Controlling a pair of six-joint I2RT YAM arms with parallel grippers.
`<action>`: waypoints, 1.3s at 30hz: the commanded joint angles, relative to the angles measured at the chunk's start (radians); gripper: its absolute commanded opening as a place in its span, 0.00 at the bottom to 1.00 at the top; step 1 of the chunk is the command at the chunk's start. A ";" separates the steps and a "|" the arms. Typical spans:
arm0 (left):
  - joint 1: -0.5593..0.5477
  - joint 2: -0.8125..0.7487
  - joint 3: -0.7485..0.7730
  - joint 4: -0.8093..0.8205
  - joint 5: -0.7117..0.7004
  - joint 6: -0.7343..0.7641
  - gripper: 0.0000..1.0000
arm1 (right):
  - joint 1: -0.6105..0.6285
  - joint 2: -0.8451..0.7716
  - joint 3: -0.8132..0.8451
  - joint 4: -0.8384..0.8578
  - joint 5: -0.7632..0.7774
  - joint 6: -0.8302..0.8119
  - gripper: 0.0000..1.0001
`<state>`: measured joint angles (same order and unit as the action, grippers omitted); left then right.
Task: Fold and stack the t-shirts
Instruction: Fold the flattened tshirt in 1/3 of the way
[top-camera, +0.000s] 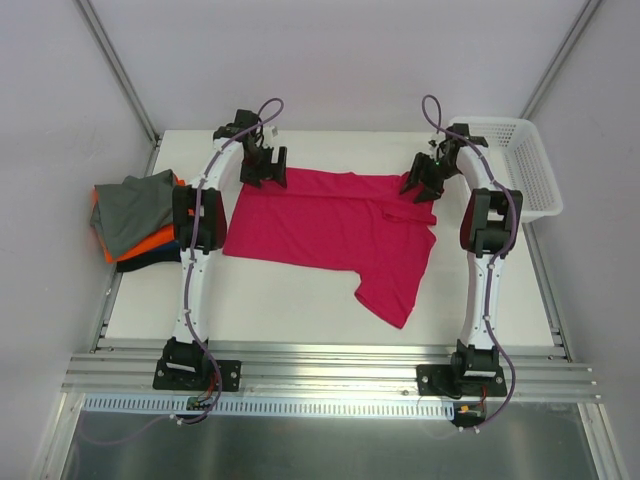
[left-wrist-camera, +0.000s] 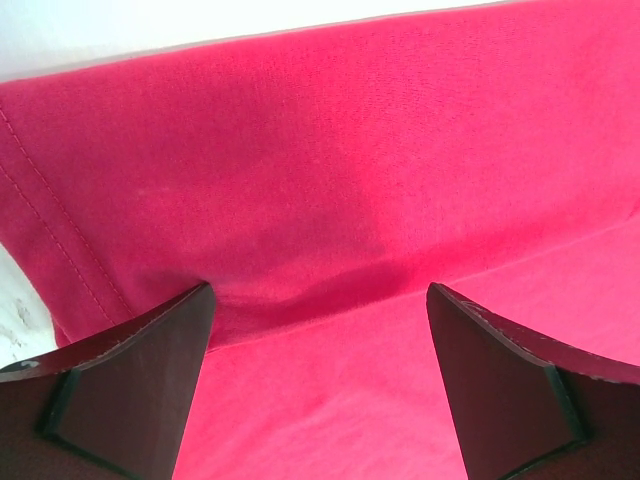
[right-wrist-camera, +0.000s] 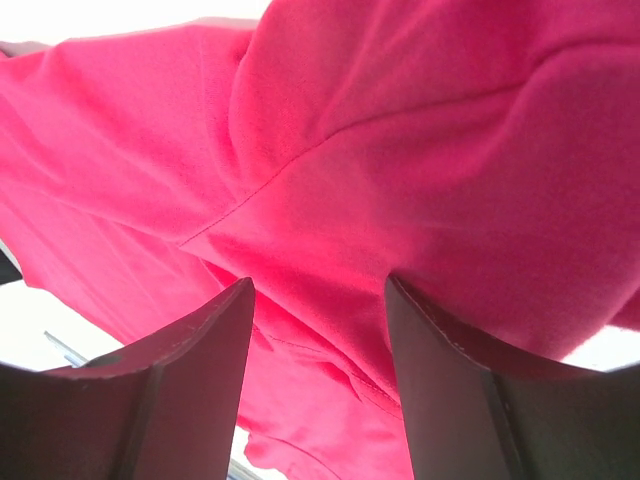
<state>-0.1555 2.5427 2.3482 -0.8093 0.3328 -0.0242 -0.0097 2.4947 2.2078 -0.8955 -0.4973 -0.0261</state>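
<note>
From above, the magenta t-shirt (top-camera: 320, 225) is lying spread on the table (top-camera: 300, 300), with a grey-topped pile of t-shirts (top-camera: 135, 210) sitting at its 9 o'clock. The left gripper (top-camera: 268, 170) is standing at the shirt's 11 o'clock corner and the right gripper (top-camera: 420, 185) at its 1 o'clock. In the left wrist view, the jaws are gaping wide over a pink fold. In the right wrist view, the jaws are standing half-parted with pink cloth bunching between them; whether they are gripping it cannot be told.

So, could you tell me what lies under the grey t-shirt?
Under the grey t-shirt, an orange t-shirt and a dark navy one peek out; the rest is covered.
</note>
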 joint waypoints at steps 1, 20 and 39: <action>0.010 0.024 0.039 -0.001 0.026 -0.028 0.89 | -0.019 0.044 0.052 0.029 0.057 0.003 0.59; -0.016 -0.056 0.043 0.033 -0.054 0.012 0.98 | -0.039 -0.038 0.096 0.064 0.046 -0.061 0.60; -0.062 -0.824 -0.660 0.001 -0.199 -0.031 0.99 | -0.018 -0.816 -0.730 -0.005 0.005 -0.046 0.61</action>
<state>-0.2104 1.7527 1.8393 -0.7372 0.1478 -0.0048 -0.0322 1.6833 1.6882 -0.8364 -0.4294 -0.1577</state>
